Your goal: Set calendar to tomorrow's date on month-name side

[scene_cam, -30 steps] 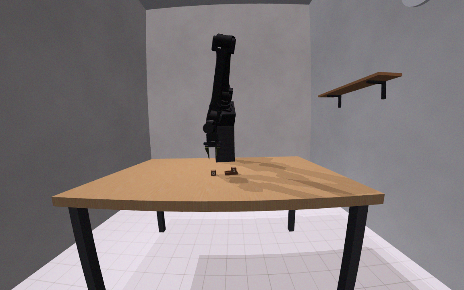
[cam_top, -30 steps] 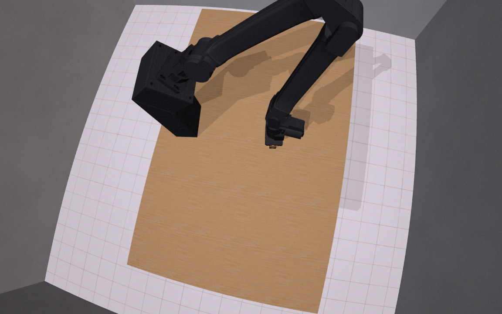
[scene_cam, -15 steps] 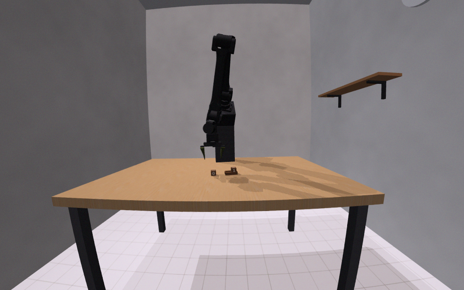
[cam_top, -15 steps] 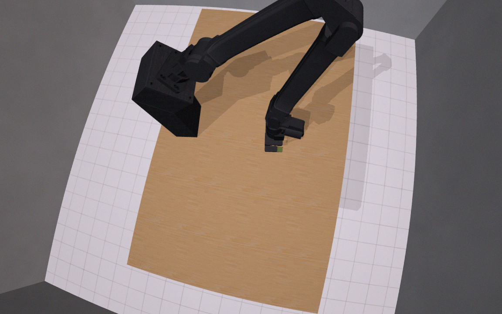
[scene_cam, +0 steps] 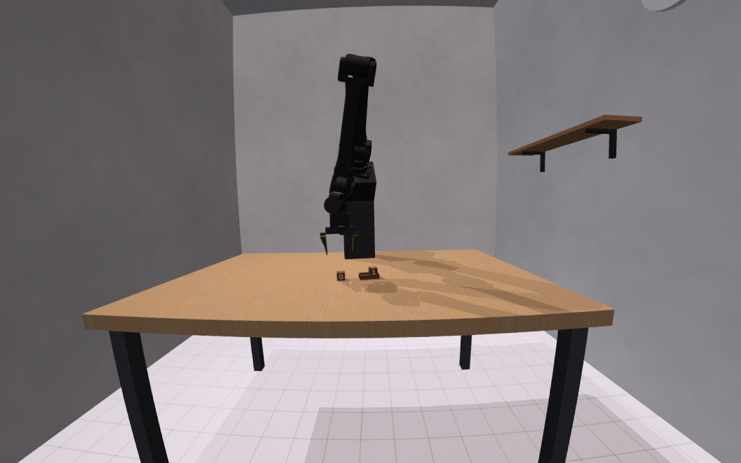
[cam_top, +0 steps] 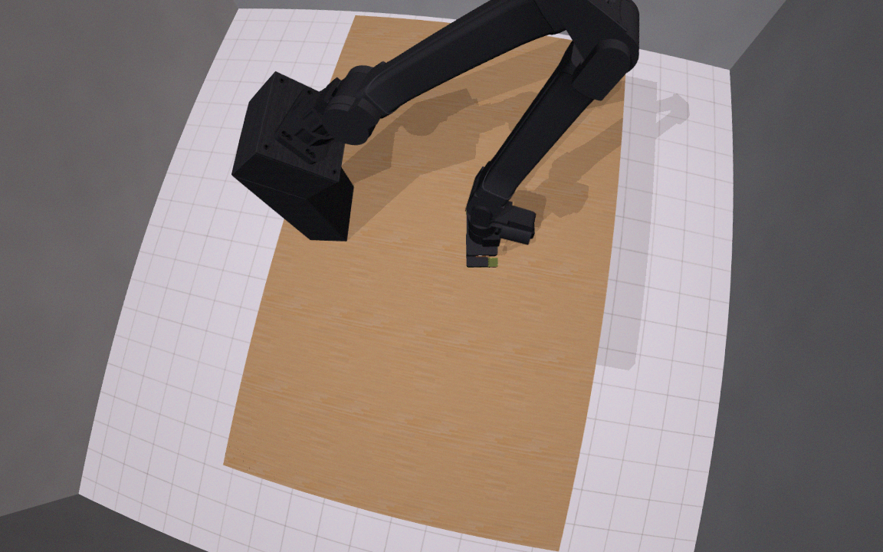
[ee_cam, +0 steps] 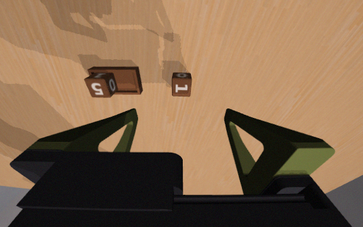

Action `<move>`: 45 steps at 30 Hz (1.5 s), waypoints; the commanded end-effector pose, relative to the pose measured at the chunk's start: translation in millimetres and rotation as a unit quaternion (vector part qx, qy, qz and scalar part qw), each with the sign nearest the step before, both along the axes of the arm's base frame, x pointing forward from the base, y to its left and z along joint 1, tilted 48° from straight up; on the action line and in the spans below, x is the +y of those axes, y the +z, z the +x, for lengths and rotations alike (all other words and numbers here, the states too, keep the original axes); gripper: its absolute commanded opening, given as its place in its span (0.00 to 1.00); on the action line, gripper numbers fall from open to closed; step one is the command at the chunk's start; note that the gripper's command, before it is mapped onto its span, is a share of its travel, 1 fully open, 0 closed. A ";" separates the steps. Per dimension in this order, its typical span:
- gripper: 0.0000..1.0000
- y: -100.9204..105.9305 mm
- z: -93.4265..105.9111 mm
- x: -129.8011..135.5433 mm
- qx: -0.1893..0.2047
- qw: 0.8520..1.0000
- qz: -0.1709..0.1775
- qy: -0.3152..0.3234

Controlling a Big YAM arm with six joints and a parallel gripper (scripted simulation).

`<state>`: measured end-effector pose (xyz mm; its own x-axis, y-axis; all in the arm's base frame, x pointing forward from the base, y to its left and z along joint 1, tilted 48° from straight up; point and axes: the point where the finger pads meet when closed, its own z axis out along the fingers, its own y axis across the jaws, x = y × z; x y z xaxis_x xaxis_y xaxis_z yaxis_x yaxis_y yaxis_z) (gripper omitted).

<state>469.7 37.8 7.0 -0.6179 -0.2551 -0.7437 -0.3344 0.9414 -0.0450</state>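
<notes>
Matte black arm [cam_top: 464, 60] [scene_cam: 352, 115], blocky black base [cam_top: 287, 168] [scene_cam: 359, 227], small screw holes, claw [cam_top: 481, 262] [scene_cam: 339, 252] [ee_cam: 181, 113] with olive-green triangular fingers
</notes>
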 end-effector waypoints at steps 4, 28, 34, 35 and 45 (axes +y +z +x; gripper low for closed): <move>1.00 0.4 2.3 -0.5 -0.035 0.991 -0.095 0.088; 1.00 5.7 7.1 3.2 -0.116 0.880 -0.339 0.311; 1.00 -3.7 4.2 4.9 -0.126 0.839 -0.386 0.362; 1.00 -10.4 0.9 4.2 -0.123 0.822 -0.402 0.383; 1.00 -6.9 3.1 4.5 -0.147 0.750 -0.469 0.442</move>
<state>474.4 39.2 -0.1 0.1776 -0.9751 -0.1330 -0.6799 -0.0239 -0.7329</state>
